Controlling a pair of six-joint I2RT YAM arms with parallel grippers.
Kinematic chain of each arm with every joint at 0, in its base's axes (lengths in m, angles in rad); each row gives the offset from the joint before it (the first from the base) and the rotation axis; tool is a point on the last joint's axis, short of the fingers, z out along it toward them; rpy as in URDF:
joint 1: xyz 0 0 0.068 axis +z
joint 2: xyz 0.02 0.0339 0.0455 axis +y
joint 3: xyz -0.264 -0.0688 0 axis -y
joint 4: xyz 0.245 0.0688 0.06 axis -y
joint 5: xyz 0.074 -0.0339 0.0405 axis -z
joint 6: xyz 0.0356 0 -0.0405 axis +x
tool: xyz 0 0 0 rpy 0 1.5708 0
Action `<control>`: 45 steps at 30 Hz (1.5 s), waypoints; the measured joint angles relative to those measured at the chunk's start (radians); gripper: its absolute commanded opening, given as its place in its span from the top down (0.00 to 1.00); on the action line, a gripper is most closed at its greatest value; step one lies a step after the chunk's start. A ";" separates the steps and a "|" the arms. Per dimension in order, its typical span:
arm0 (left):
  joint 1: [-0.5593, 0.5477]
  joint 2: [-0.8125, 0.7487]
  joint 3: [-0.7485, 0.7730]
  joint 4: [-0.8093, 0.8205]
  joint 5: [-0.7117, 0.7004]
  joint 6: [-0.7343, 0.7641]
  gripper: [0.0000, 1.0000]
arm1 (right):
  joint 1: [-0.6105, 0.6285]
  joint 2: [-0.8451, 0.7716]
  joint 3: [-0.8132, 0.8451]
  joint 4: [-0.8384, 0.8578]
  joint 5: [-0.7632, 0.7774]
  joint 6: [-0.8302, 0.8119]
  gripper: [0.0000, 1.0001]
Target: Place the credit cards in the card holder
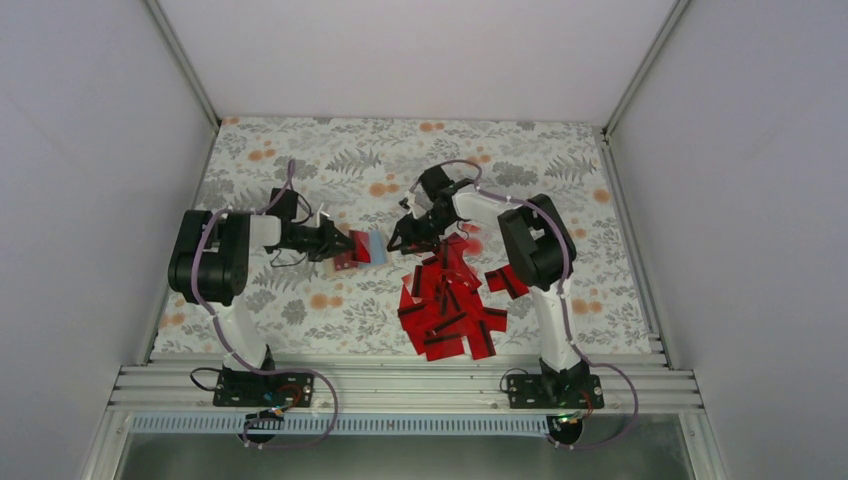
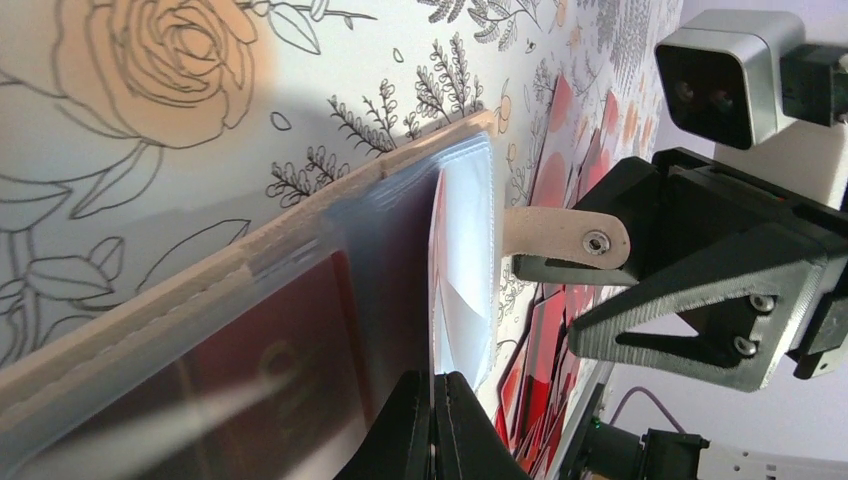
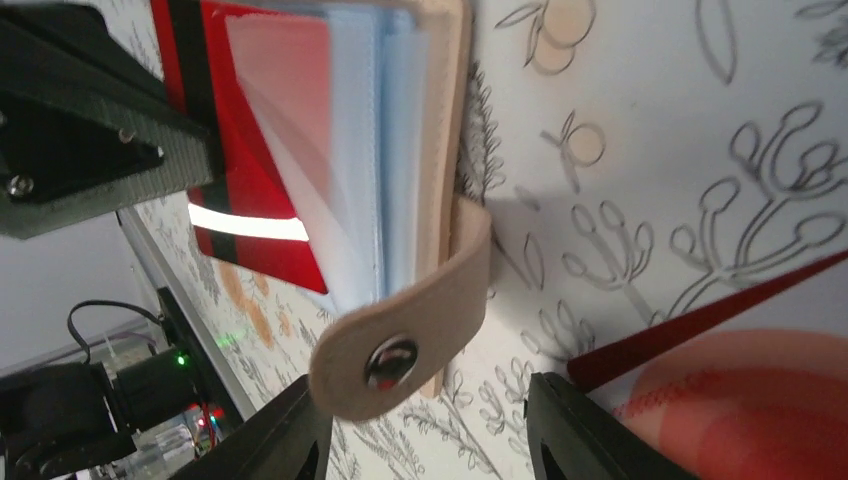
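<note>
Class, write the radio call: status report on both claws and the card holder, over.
Status: left claw shut on red card at card holder; right claw open at snap strap. Loose credit cards heaped near right claw. No obstruction seen.

Red cards (image 1: 445, 305) — tan holder (image 3: 440, 300) — floral cloth (image 1: 330, 160)

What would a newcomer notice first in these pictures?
A heap of flat red black-striped cards sprawls on the flowered cloth before the right arm. Left of it, the left arm's jaws are shut on a red card over a tan wallet-like card holder, the right arm's open jaws at its snap tab.
</note>
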 measured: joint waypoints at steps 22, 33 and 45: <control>-0.026 0.000 -0.041 0.097 -0.016 -0.072 0.98 | 0.024 -0.039 -0.055 0.105 0.002 0.010 0.80; -0.055 0.000 -0.085 0.211 -0.025 -0.170 0.98 | 0.025 -0.018 -0.067 0.122 0.000 0.018 0.81; -0.083 0.000 -0.099 0.277 -0.047 -0.238 0.98 | 0.024 -0.010 -0.074 0.124 -0.003 0.018 0.82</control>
